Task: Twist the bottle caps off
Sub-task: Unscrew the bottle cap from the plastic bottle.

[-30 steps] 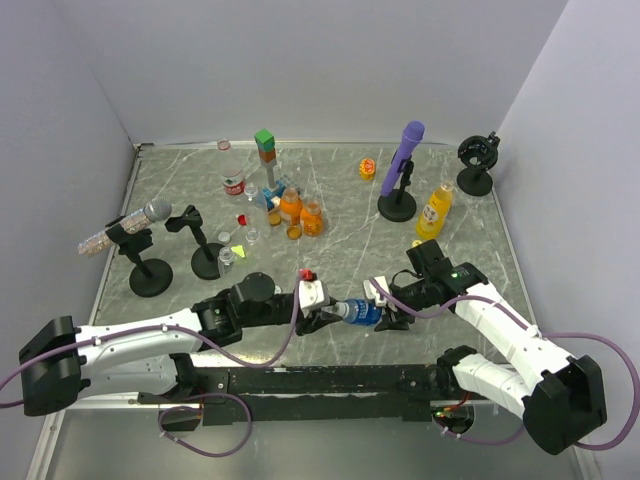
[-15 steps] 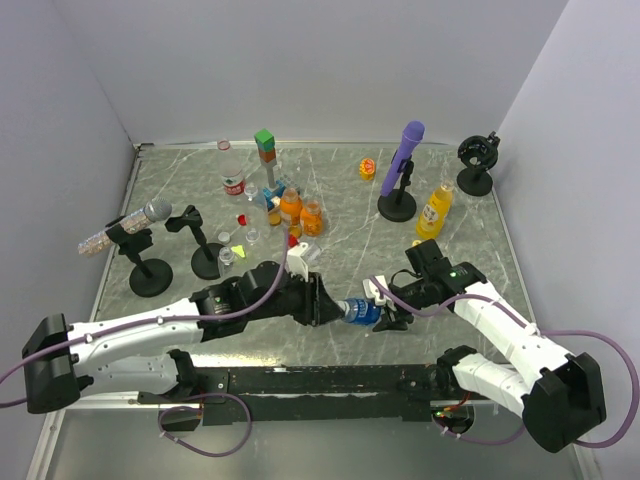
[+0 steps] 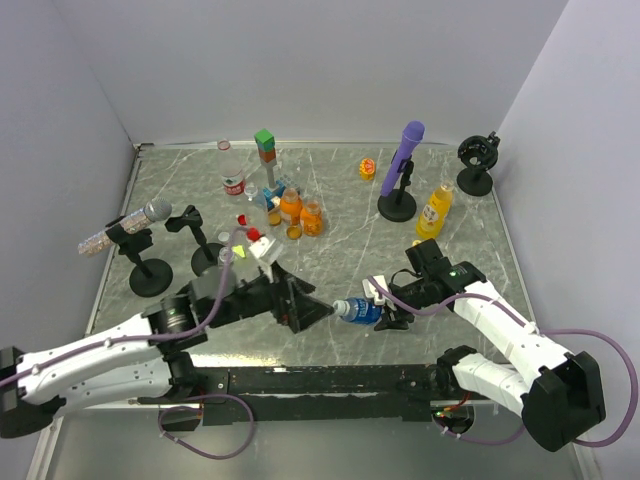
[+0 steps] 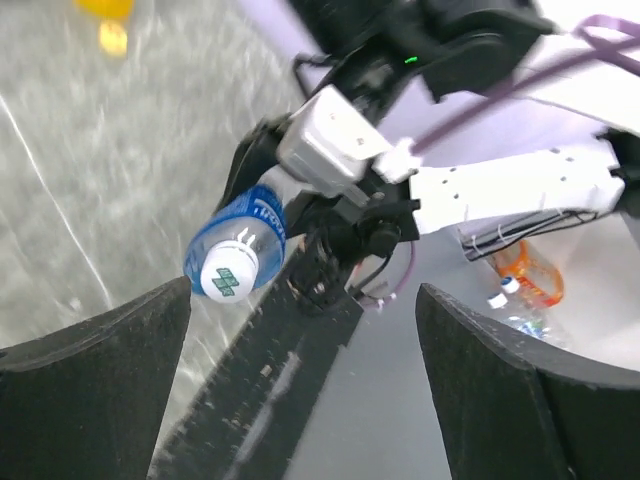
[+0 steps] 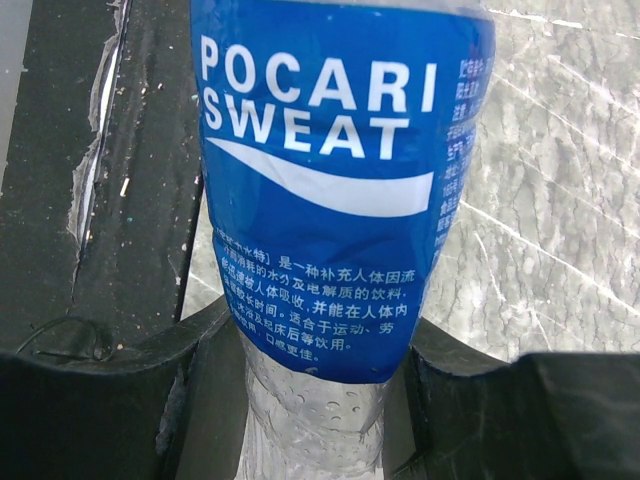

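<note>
Bottle (image 5: 330,200) clamped in right pincer (image 5: 312,400), left pincer (image 3: 315,306) apart, open

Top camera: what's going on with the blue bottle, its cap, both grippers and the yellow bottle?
blue bottle: held sideways, cap end facing the left gripper
cap: on the blue bottle
left gripper: open, empty, apart from the cap
right gripper: shut on the blue bottle
yellow bottle: standing, untouched
</note>
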Tool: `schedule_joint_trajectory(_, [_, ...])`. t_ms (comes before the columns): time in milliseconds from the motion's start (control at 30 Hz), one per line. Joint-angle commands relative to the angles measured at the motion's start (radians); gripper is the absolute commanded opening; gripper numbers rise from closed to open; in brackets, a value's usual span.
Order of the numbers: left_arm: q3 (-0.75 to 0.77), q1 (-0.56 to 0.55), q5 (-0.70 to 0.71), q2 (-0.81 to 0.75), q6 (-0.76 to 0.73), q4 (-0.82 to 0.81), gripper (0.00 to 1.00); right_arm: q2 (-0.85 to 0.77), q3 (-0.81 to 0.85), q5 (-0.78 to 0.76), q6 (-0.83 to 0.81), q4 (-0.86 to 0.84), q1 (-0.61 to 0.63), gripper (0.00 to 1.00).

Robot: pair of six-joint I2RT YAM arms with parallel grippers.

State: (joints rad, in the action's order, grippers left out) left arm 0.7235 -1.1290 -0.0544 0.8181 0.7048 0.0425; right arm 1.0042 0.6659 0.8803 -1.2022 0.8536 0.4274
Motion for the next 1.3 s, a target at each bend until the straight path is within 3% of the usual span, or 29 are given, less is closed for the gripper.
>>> schedule_joint_trajectory(0, [-0.09,0.002,0.001,-0.118,-0.294,-0.105,0.97,-0.003,0.006,0.029,-0.033,-0.004,0.001,0.18])
schedule_joint_trajectory(100, [-0.194,0.002,-0.159,-0.163,-0.549,-0.211,0.97,-0.001,0.006,0.028,-0.033,-0.002,0.001,0.18])
schedule_joint_trajectory(300, [-0.155,0.002,-0.217,-0.025,-0.87,-0.205,0.98,-0.001,0.003,0.026,-0.028,-0.005,0.001,0.19])
schedule_joint_trajectory(500, [-0.067,0.005,-0.252,0.159,-0.976,-0.2,0.95,0.001,0.004,0.023,-0.028,-0.005,0.001,0.19])
schedule_joint_trajectory(733, [-0.078,0.031,-0.297,0.216,-0.949,-0.299,0.85,0.0,0.003,0.025,-0.033,-0.002,0.001,0.19])
schedule_joint_trajectory(1133, [-0.032,0.044,-0.358,0.289,-0.906,-0.286,0.5,-0.003,0.003,0.025,-0.034,-0.002,0.001,0.19])
schedule_joint_trajectory(1267, [-0.027,0.046,-0.354,0.286,-0.872,-0.286,0.21,0.002,0.004,0.025,-0.036,-0.001,0.001,0.19])
